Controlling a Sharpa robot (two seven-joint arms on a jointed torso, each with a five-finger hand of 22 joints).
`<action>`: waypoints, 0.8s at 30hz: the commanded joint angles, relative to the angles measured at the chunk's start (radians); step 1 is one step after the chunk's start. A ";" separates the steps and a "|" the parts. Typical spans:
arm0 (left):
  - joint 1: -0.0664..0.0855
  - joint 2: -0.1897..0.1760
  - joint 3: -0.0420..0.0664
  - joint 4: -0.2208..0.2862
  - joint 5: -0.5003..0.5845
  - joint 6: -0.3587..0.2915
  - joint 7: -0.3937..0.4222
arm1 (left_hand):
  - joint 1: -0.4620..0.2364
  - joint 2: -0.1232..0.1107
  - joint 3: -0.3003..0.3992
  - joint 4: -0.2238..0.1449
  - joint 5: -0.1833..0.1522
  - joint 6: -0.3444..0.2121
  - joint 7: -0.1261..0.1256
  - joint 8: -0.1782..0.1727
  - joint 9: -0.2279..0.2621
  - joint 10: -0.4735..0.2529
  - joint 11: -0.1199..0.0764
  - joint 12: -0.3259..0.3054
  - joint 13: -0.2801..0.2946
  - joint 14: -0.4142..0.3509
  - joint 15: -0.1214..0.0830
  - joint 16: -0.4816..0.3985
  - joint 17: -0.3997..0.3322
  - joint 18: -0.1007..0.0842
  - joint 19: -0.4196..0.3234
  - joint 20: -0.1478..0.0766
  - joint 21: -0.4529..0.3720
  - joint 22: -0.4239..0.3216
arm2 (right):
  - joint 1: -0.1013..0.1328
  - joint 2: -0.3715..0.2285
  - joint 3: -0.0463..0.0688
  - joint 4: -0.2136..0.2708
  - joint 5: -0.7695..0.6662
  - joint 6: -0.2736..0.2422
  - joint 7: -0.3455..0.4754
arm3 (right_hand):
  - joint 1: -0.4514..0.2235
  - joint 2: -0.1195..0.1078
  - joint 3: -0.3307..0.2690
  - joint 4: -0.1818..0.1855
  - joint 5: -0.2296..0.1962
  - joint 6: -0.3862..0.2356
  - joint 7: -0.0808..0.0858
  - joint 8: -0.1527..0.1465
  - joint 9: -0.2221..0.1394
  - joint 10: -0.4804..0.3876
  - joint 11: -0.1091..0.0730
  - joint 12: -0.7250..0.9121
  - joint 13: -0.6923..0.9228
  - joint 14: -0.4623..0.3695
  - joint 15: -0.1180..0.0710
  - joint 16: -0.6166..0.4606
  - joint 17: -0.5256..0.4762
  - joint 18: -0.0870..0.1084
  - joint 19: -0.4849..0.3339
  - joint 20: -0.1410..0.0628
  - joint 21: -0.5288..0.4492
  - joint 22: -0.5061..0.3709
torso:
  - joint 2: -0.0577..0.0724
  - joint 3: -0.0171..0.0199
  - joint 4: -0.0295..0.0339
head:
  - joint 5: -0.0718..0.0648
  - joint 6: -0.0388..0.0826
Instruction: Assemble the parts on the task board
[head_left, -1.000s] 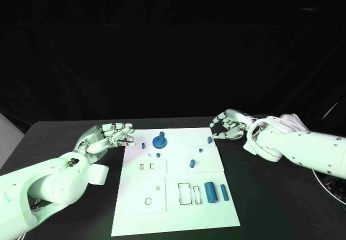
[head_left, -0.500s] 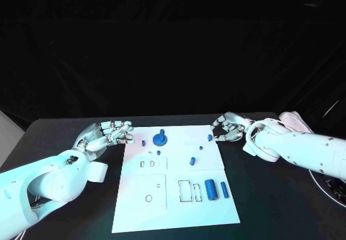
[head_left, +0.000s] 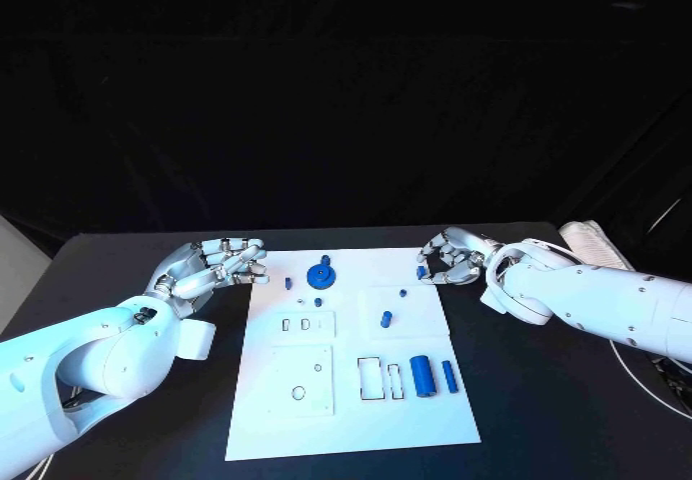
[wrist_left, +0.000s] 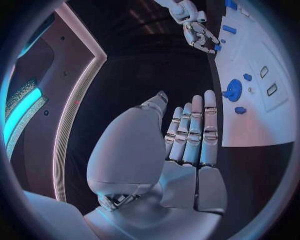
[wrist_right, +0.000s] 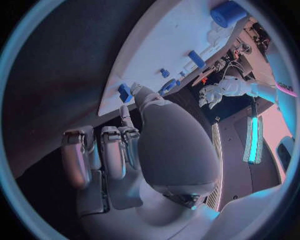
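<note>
Nearest me on the task board (head_left: 351, 420) I see a thick blue cylinder (head_left: 421, 375) with a thinner blue rod (head_left: 449, 376) beside it, then a short blue peg (head_left: 385, 319) mid-board, and a blue gear (head_left: 320, 274) near the far edge. My left hand (head_left: 216, 265) hovers off the board's far-left corner, fingers loosely together, holding nothing. My right hand (head_left: 451, 258) sits at the far-right edge, fingers curled beside a small blue part (head_left: 421, 272); I cannot tell whether it grips it.
</note>
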 joint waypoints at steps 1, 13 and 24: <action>0.000 0.001 0.001 0.001 -0.005 0.017 0.013 | 0.008 -0.005 0.004 0.000 -0.002 0.004 0.000 -0.007 -0.001 0.009 0.001 -0.006 -0.001 -0.004 0.000 0.004 0.001 -0.004 -0.007 -0.003 0.006 0.001 | -0.003 0.005 0.000 -0.006 -0.002 0.006 -0.001 | 0.000 0.009 0.008 0.001 0.007 0.009 0.002 -0.001 -0.001 0.099 0.006 0.001 0.257 0.104 0.007 0.004 0.263 -0.015 0.105 0.003 0.006 0.263 | -0.001 -0.0004 0.0001 | 0.002 -0.003; 0.000 0.000 0.001 -0.001 -0.007 0.013 0.010 | 0.008 -0.005 0.005 0.000 -0.002 0.004 0.000 -0.007 -0.002 0.009 0.001 -0.007 -0.001 -0.004 0.000 0.004 0.001 -0.004 -0.008 -0.003 0.007 0.002 | -0.009 0.015 0.000 -0.019 -0.012 0.006 -0.009 | 0.003 0.020 0.037 -0.005 0.005 0.034 -0.003 0.006 0.000 0.105 0.002 0.007 0.262 0.104 0.003 0.004 0.263 -0.015 0.105 0.000 0.006 0.263 | -0.001 0.0000 -0.0013 | 0.000 -0.005; 0.000 -0.002 0.001 -0.001 -0.009 0.010 0.007 | 0.007 -0.005 0.005 0.000 -0.002 0.005 0.001 -0.007 -0.002 0.009 0.001 -0.007 -0.001 -0.005 0.000 0.004 0.002 -0.004 -0.008 -0.003 0.007 0.002 | -0.011 0.019 0.000 -0.022 -0.021 0.009 -0.011 | -0.008 0.027 0.070 -0.007 -0.001 0.070 -0.014 0.020 0.002 0.106 -0.008 0.008 0.263 0.104 -0.006 0.004 0.263 -0.015 0.105 -0.007 0.006 0.263 | -0.001 0.0002 -0.0014 | 0.001 -0.004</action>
